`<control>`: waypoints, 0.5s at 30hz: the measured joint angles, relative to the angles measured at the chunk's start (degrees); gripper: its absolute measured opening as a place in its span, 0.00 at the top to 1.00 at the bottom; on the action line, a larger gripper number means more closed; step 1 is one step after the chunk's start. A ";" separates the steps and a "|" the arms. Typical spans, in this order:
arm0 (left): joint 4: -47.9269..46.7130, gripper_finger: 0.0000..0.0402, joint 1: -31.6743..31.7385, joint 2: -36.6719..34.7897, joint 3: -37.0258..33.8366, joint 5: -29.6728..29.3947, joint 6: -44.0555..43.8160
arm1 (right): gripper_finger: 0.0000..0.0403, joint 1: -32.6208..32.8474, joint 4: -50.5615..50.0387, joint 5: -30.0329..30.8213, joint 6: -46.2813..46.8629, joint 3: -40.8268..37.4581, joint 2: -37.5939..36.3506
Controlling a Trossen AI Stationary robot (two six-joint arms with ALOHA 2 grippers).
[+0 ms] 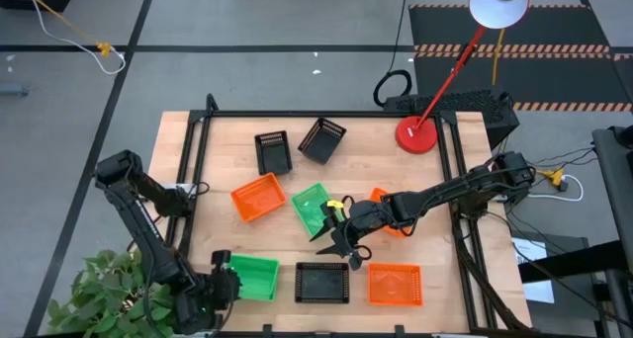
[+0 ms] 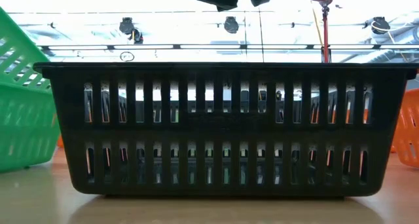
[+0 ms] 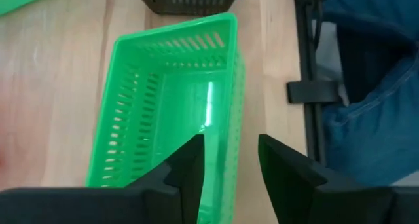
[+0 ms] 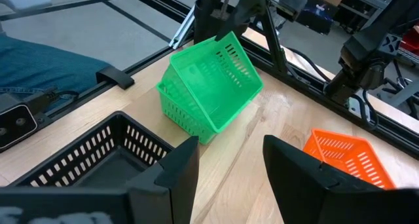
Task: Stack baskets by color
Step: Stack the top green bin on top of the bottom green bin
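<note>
Two green baskets sit together at the table's near left (image 1: 251, 277). The upper one (image 4: 216, 70) lies tilted in the lower one (image 4: 186, 116), its raised end toward my left gripper (image 3: 230, 168). That gripper is open, its fingers on either side of the upper basket's long wall (image 3: 233, 112). My right gripper (image 1: 341, 244) hangs open over the table's middle, holding nothing, between a third green basket (image 1: 315, 210) and a black one (image 1: 323, 282). Other baskets lie singly: orange (image 1: 259, 198), orange (image 1: 394, 284), black (image 1: 273, 152), and black (image 1: 322, 140), which is tilted. My left gripper comes down slanting onto the near end of the upper green basket, one finger (image 3: 190, 175) inside it and the other (image 3: 285, 175) outside its long wall. A gap shows on both sides of the wall. Whether either finger touches it, I cannot tell.
A third orange basket (image 1: 381, 202) lies partly under my right arm. A red lamp base (image 1: 416, 133) stands at the far right corner. In the low view the near black basket (image 2: 209, 129) fills the picture. A person's blue trouser leg (image 3: 373, 106) is beside the table's near edge.
</note>
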 joint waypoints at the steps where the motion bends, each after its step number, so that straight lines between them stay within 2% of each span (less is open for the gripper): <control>1: 0.33 0.62 0.28 0.00 0.00 0.17 0.07 | 0.59 0.00 0.00 0.00 0.00 0.00 0.00; 6: 0.77 0.66 1.80 0.00 0.00 1.08 1.18 | 0.59 0.00 0.00 0.00 0.00 0.00 -0.01; 15: 2.98 0.90 2.43 0.02 0.00 2.18 3.89 | 0.59 0.00 -0.02 0.00 -0.02 0.00 -0.02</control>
